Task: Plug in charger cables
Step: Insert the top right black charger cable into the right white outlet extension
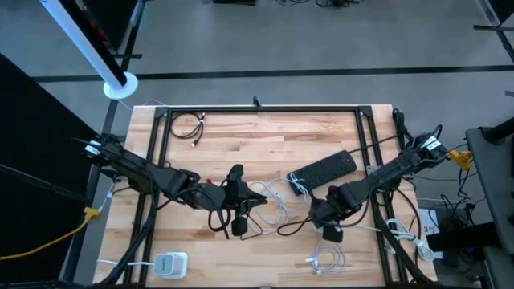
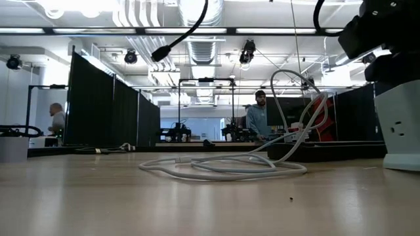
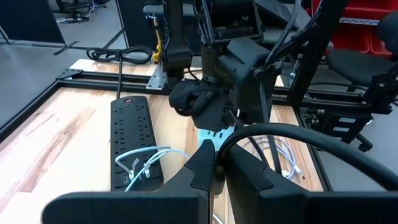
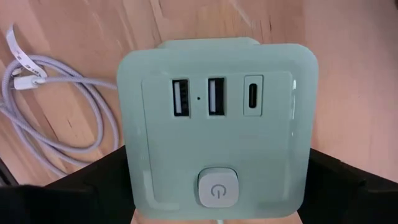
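Note:
My right gripper [image 1: 328, 225] points down at the table's middle right, closed on a pale green charger block [image 4: 217, 118] with USB ports and a power button on its upper face. My left gripper [image 1: 238, 221] is raised at the table's middle, shut on a black charger cable [image 3: 280, 127]. A black plug [image 2: 161, 52] shows in the air in the low view. Loose white charger cables [image 1: 271, 201] lie in loops on the wood between the two grippers. Another white cable [image 4: 56, 112] lies coiled beside the block. My left gripper is shut on the black cable [image 3: 225, 149] at its fingertips, pointing slightly downward toward the right arm. The cable arcs away from the fingers, clear of the table; which part of it is pinched does not show. My right gripper holds the block by two opposite side walls [image 4: 127, 155], one finger [image 4: 93, 183] on each side, coming from above and pointing down. The block stands upright with its port face up. Its lower end [image 2: 401, 164] is at table level; whether it rests there I cannot tell.
A black power strip [image 1: 323, 169] lies slanted behind the right gripper. A second, white charger block [image 1: 170, 263] sits near the front left, a black cable coil [image 1: 189, 124] at the far left, and a white cable bundle [image 1: 325, 258] at the front. People stand in the room beyond [image 2: 258, 118].

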Controlling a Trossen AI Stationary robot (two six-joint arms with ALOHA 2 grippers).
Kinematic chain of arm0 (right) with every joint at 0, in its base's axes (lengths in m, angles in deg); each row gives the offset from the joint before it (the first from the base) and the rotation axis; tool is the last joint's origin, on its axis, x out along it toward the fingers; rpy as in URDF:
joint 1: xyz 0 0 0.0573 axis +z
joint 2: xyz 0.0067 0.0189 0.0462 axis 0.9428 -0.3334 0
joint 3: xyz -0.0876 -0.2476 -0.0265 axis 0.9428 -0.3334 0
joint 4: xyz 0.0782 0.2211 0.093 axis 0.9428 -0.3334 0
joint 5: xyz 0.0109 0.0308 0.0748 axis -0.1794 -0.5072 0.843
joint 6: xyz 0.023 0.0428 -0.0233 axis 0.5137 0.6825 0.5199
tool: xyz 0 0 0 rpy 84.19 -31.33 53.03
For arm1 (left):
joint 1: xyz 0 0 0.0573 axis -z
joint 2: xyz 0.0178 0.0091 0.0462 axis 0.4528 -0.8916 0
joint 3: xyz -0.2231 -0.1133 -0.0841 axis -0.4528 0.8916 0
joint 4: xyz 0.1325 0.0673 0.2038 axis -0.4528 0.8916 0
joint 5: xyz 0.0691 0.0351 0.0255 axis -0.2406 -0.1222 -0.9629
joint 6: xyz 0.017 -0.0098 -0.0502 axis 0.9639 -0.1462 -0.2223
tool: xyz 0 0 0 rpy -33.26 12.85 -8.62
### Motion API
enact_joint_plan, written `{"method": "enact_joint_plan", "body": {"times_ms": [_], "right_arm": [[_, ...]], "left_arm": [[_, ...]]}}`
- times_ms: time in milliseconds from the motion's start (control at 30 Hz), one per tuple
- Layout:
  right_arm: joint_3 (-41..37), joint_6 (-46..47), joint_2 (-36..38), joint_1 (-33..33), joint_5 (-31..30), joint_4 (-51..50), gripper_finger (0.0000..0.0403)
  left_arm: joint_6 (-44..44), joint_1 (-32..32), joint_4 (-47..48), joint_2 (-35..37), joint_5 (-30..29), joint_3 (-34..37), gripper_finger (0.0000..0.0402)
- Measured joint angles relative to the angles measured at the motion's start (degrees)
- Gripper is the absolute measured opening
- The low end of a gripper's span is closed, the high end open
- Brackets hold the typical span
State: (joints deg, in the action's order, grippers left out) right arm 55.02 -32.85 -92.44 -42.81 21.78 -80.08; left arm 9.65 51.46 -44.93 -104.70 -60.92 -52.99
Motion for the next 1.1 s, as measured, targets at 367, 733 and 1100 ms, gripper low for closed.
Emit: {"method": "enact_joint_plan", "body": {"times_ms": [367, 733, 1100], "right_arm": [[0.5, 3.2, 1.6, 1.9, -2.2, -0.9, 0.0362], [0.5, 6.1, 8.7, 3.3, -1.8, -1.5, 0.0348], [0.8, 9.6, 21.7, 3.9, -5.7, -1.5, 0.0317]], "left_arm": [[0.5, 0.0, -2.8, -2.3, 1.5, 0.0, 0.0014], [0.6, 0.0, -3.8, -2.3, 1.5, 0.1, 0.0014], [5.1, -2.5, -15.5, -5.4, 5.6, 0.1, 0.0014]]}}
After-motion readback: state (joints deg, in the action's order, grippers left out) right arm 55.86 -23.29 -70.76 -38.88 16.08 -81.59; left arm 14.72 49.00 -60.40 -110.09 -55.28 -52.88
